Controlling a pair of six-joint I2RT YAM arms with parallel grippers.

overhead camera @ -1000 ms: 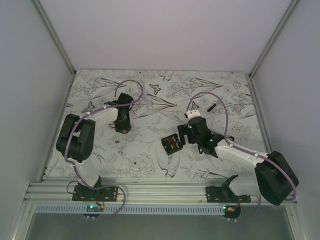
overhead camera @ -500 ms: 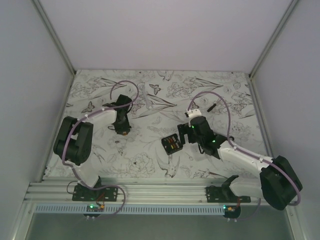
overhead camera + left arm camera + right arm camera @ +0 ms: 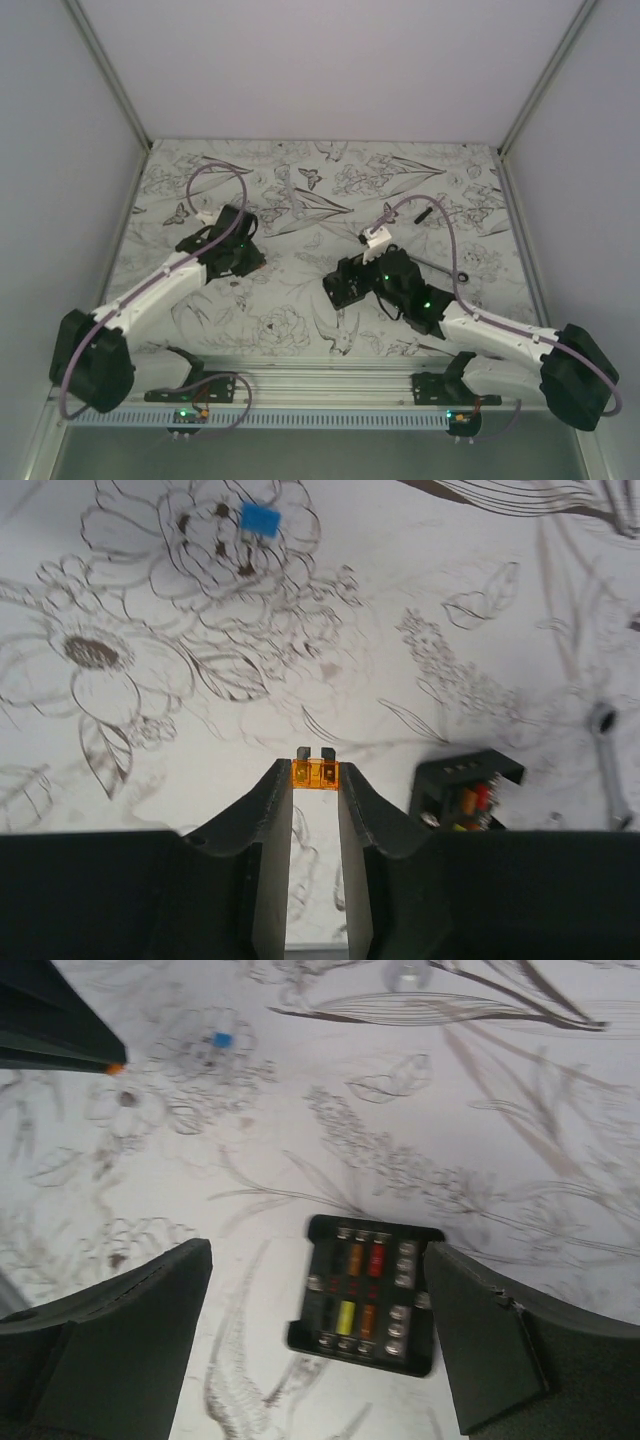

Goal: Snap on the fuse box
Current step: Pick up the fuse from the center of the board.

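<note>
Right gripper (image 3: 318,1260): has moved from beside the fuse box (image 3: 365,1295) to directly above it. Its fingers are spread wide on either side and touch nothing.

The fuse box lies flat near the middle of the worktop, slightly towards the near edge. It has not moved, and orange, red and yellow pieces are seated inside.

Left gripper (image 3: 314,790): farther back, towards the left edge. Its arm has swung inward, and it is pinching an orange fuse (image 3: 314,774).

Judgement: the right arm is moving towards the left gripper to take the fuse, and insertion has not begun.

A blue fuse (image 3: 260,520) lies loose, apart from both grippers.
</note>
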